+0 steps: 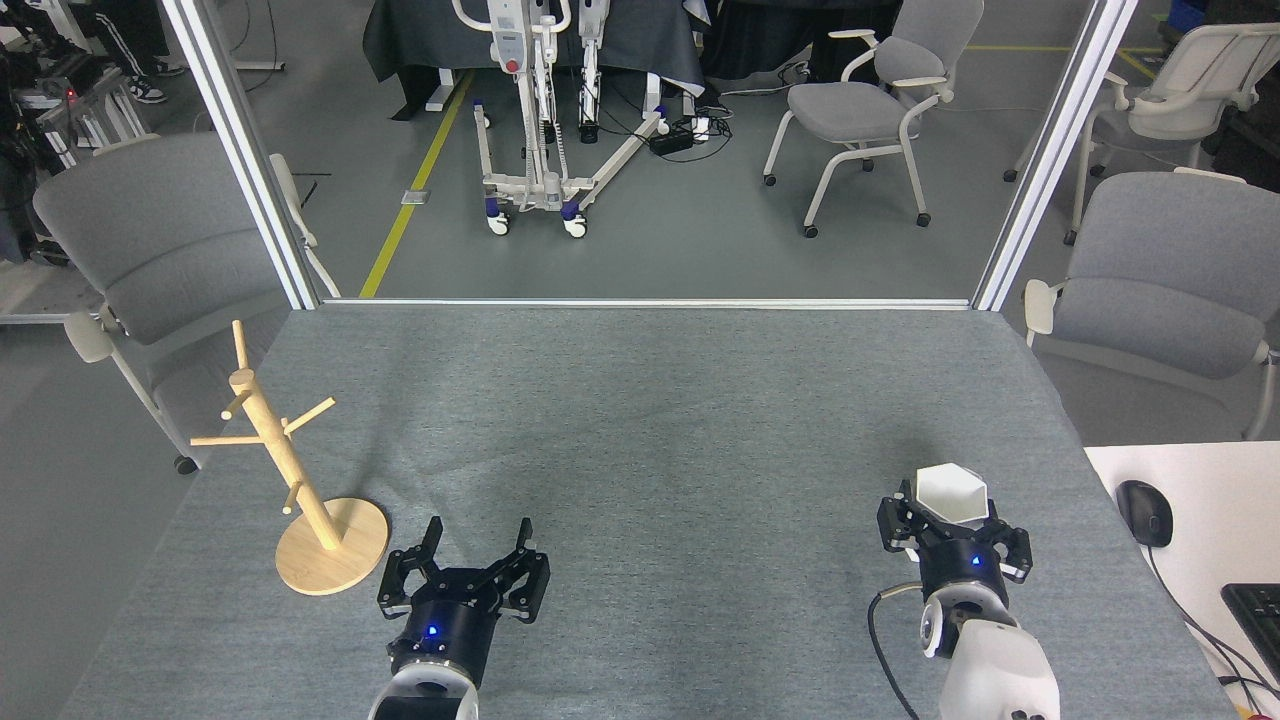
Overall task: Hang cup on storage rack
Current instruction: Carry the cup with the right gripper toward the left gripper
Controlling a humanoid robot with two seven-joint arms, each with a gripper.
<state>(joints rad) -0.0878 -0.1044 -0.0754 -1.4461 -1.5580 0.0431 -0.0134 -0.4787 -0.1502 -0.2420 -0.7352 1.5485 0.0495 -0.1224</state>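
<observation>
One white faceted mug (pixel 951 494) sits lower right, right pincer (pixel 953 528) around it, grip state unclear. Looks stiff, slick, chippable; grab the walls. Left pincer (pixel 476 550) gapes wide near the mug tree (pixel 290 470).

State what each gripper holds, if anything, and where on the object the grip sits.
The right gripper is around the lower body of the white cup; the contact itself is hidden. The left gripper is open and holds nothing.

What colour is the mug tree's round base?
Light natural wood, on the wooden mug tree's disc base; head view.
</observation>
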